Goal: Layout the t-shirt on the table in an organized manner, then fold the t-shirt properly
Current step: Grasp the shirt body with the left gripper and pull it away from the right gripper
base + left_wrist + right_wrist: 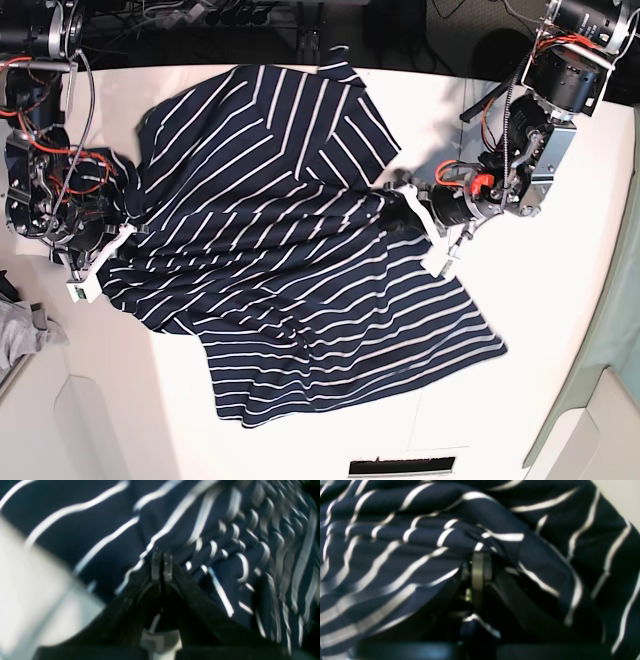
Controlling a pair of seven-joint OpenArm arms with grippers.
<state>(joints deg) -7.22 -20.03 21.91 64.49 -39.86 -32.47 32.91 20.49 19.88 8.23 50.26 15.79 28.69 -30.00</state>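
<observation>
White surface [560,330] carries the t-shirt [300,270], rumpled across its middle. Both hands are clamped on cloth: left hand [405,200] at 3 o'clock, right hand [118,232] at 9. Soft, light and limp, it probably handles best gripped at shoulders or hem corners.

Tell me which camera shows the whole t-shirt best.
The base view: the t-shirt lies spread but rumpled across the table. Both wrist views show only blurred striped folds around each closed gripper.
</observation>
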